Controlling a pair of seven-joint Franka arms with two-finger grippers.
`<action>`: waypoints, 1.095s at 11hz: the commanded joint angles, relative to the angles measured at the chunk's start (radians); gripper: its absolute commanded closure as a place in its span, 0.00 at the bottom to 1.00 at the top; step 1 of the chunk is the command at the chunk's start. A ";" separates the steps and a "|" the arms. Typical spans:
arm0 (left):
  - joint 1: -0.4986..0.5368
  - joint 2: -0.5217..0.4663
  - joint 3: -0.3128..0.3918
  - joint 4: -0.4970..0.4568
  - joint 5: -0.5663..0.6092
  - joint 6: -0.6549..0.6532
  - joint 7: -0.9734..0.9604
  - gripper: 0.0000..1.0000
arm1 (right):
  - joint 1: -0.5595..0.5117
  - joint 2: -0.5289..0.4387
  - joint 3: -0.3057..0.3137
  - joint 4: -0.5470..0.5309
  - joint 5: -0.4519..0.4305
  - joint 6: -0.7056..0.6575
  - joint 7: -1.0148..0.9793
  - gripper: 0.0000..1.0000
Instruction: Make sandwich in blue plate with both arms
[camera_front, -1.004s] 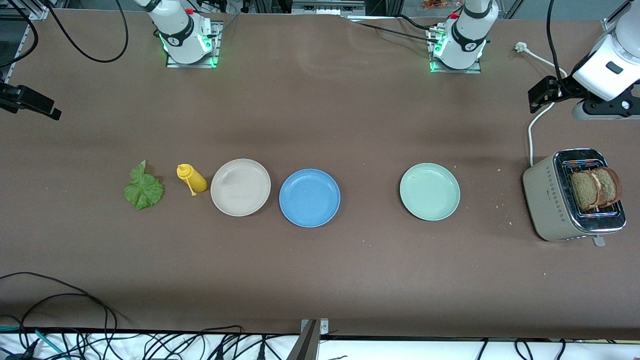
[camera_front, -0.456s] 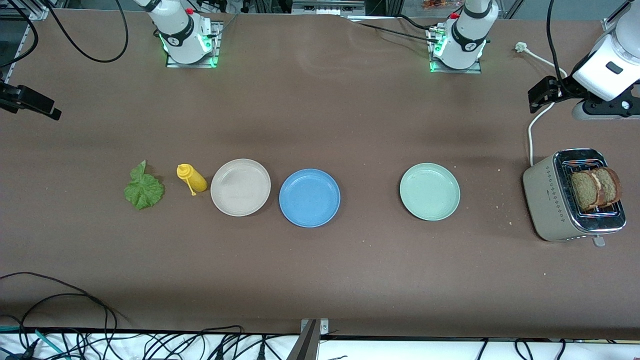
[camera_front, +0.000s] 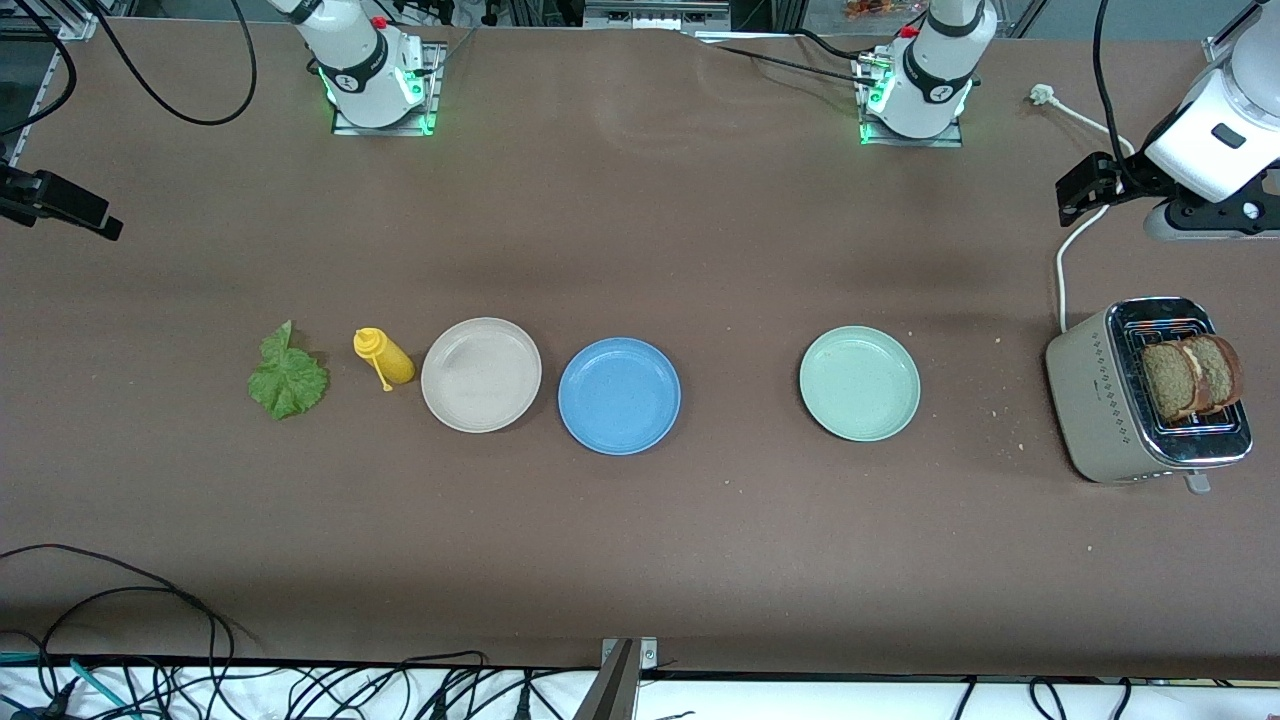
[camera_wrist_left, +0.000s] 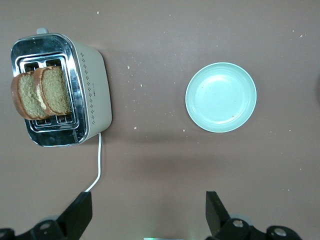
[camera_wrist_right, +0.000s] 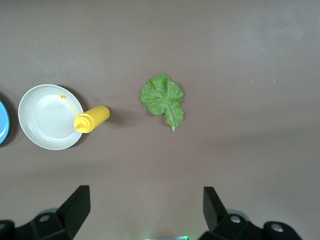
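Front view: brown table (camera_front: 640, 560) carries the blue plate (camera_front: 619, 396), bare — cables (camera_front: 110, 640) trail along its edge; left gripper (camera_wrist_left: 147, 215) and right gripper (camera_wrist_right: 145, 210) hover, fingers spread.

Robotics lab bench, not a real kitchen: two robot arm bases (camera_front: 372, 75) w/ green lights bolted to a brown table (camera_front: 640, 550), loose cables (camera_front: 130, 600) along its edge, kitchen props e.g. toaster (camera_front: 1110, 400) and plates (camera_front: 481, 375) laid out in a row.
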 joint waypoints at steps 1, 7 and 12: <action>0.002 -0.012 0.000 -0.014 0.010 0.014 0.018 0.00 | -0.001 0.001 -0.004 0.013 0.012 -0.005 -0.019 0.00; -0.007 -0.012 -0.001 -0.011 0.010 0.014 0.018 0.00 | -0.001 0.001 -0.004 0.013 0.012 -0.005 -0.019 0.00; -0.010 -0.012 -0.003 -0.011 0.010 0.014 0.018 0.00 | -0.001 0.001 -0.004 0.013 0.012 -0.005 -0.019 0.00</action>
